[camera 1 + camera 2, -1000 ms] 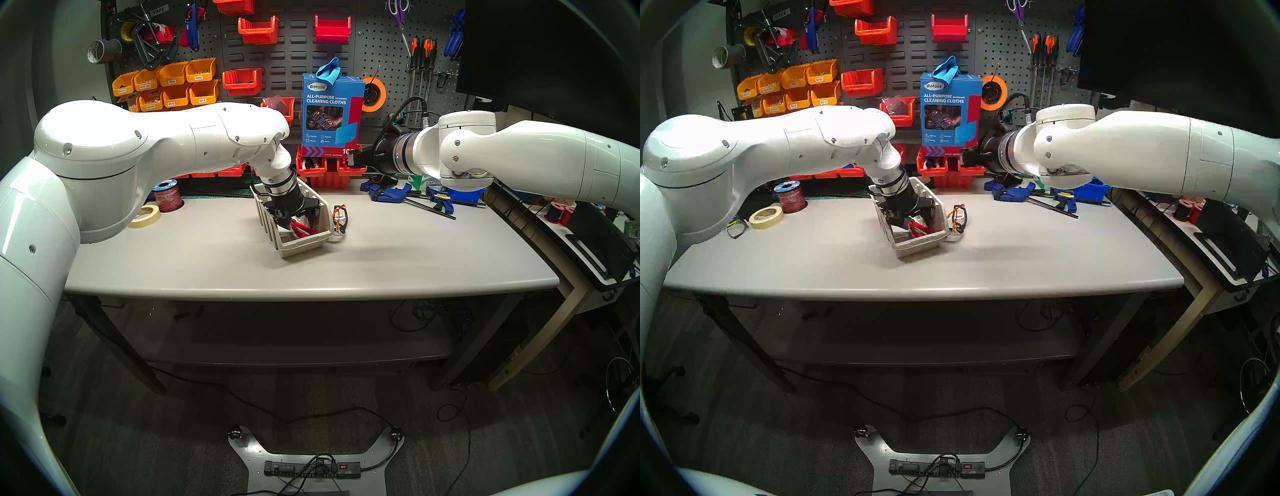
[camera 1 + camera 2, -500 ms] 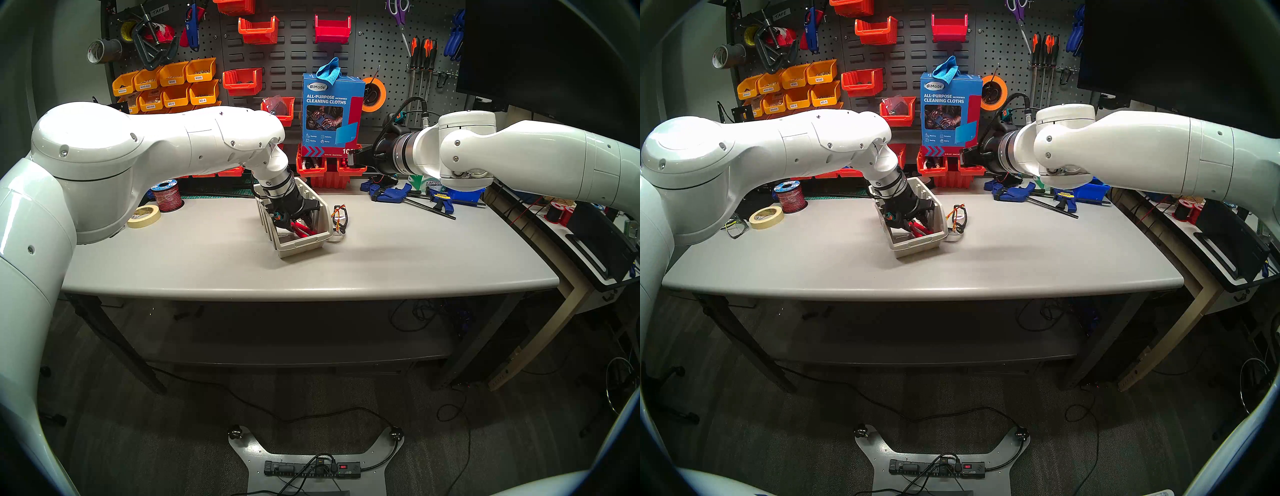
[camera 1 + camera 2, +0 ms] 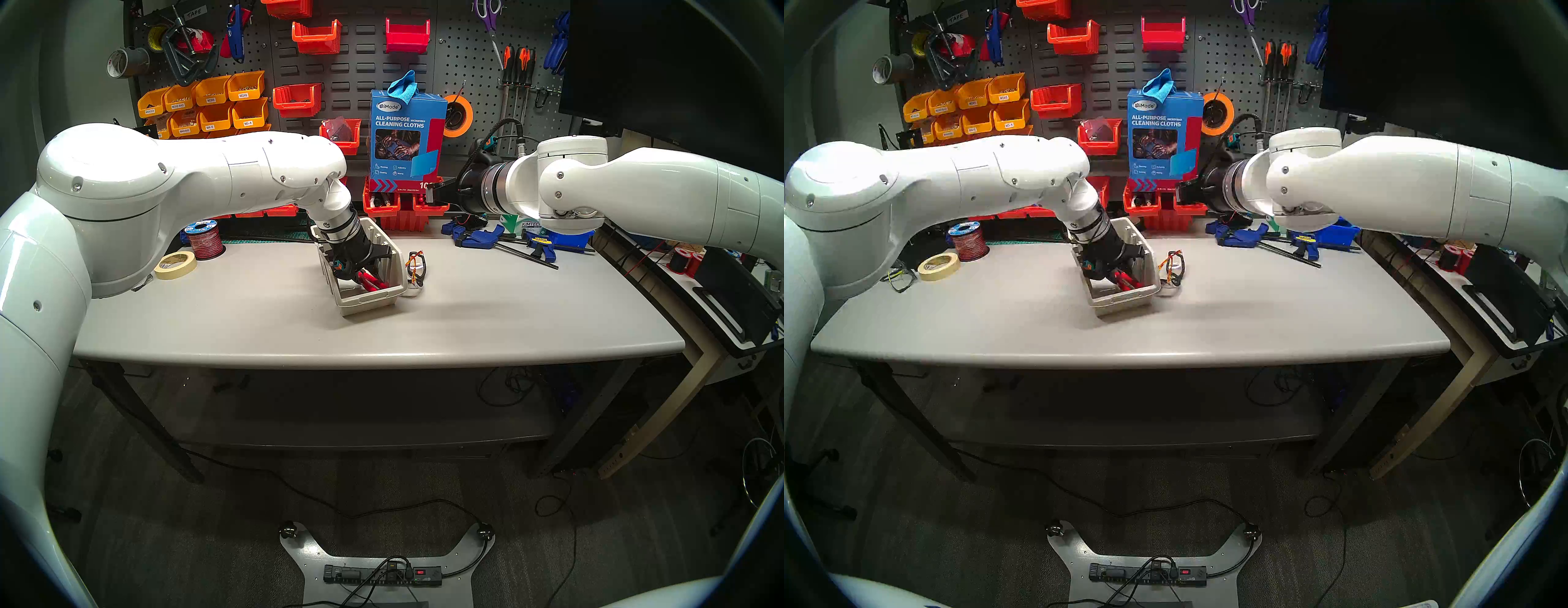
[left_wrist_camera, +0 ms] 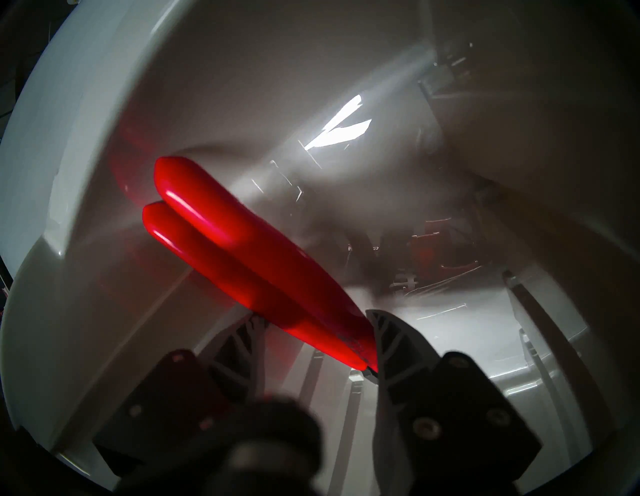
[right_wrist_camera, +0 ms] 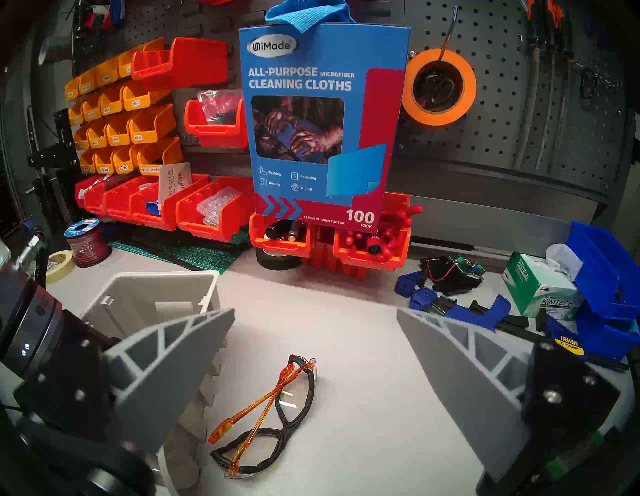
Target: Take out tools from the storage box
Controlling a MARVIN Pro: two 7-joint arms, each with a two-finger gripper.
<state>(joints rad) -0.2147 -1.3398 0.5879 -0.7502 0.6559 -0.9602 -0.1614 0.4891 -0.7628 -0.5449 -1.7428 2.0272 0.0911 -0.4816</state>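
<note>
We count one pliers inside one storage box, one safety glasses outside. Our left wrist view shows the left gripper pinching the red handles; the right gripper stands spread.

Glossy white arm shells, rounded joints, small dark screws. Silver-and-black wrist rings before black hand bodies. Left hand, right hand: grey ribbed triangular fingers bolted to black mounts. Braided black cable looping over right wrist.

Left end effector reached down inside the storage box on the counter, at red-handled pliers; safety glasses lay just right of the box.
</note>
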